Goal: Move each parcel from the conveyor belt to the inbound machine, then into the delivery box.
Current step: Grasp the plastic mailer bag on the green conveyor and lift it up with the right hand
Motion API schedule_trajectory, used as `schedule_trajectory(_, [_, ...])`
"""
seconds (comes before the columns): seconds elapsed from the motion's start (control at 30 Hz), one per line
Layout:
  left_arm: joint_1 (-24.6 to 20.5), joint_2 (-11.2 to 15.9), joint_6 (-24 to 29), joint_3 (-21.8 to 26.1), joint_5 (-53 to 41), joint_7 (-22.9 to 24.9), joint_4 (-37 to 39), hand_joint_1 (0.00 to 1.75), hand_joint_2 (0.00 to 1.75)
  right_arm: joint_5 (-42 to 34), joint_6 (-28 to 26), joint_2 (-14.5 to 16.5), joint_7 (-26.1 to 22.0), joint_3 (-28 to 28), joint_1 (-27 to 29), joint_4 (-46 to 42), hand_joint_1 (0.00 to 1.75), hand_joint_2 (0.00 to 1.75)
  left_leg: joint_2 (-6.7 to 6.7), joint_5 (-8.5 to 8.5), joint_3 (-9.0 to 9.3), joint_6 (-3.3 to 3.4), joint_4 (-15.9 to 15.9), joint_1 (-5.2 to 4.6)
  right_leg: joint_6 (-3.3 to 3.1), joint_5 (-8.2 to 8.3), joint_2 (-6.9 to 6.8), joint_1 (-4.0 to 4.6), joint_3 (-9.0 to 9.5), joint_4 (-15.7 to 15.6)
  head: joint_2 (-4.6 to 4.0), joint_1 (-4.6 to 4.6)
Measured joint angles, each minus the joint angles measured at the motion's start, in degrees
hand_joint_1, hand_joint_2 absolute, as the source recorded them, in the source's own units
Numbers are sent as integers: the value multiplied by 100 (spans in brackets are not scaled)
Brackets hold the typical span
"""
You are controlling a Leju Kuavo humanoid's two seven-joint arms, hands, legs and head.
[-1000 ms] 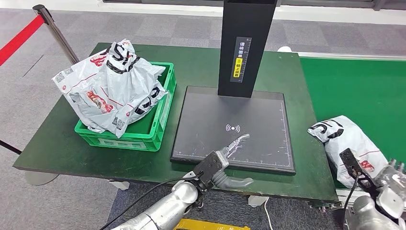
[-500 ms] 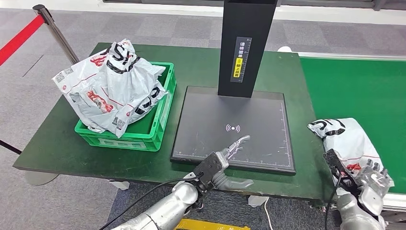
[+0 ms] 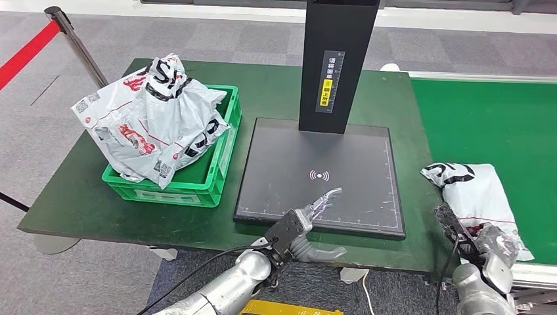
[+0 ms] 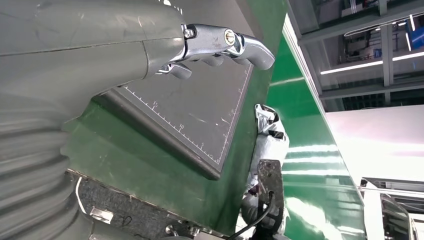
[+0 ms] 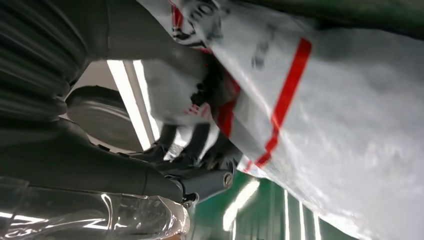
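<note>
Bright, even overhead light; ceiling strips glare on the belt [image 4: 320,165]; right wrist view is blurred and backlit.

Your layout: crate [image 3: 197,187] with parcels [image 3: 148,118] left on the table [image 3: 72,197]; scanner plate [image 3: 315,177] beside it, right; one parcel [image 3: 476,190] on the belt [image 3: 486,125], far right

The parcel [image 3: 478,197] on the green conveyor belt [image 3: 499,118] is coloured white-grey with black lettering and red stripes. The crate [image 3: 197,187] is coloured bright green, the scanner plate [image 3: 328,164] matt black with white ruler marks.
</note>
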Motion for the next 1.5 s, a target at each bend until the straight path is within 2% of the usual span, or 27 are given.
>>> schedule_trajectory(0.53, [14,1,28,52,-194,81,5,0,175,-520,291,206,-75,193,341,-756,175,175,2,0,2,-1,0,4,0,0,0,3,0,1,0,1])
schedule_trajectory(0.83, [48,8,114,190,-318,57,5,0,175,-969,150,274,-177,207,657,-1259,175,175,2,0,1,-1,-1,4,0,0,0,3,0,1,0,1])
schedule_trajectory(1.27, [115,26,214,471,-475,89,-26,0,175,-1348,388,578,-74,207,1738,-3586,175,175,-9,-1,-15,-1,-3,2,-4,-5,-10,1,-14,5,0,3])
schedule_trajectory(1.5, [134,32,214,539,-485,91,-63,0,175,-1365,425,623,-116,207,1904,-4324,175,175,-6,-1,-14,-2,-3,3,-4,-7,-7,2,-16,5,0,3])
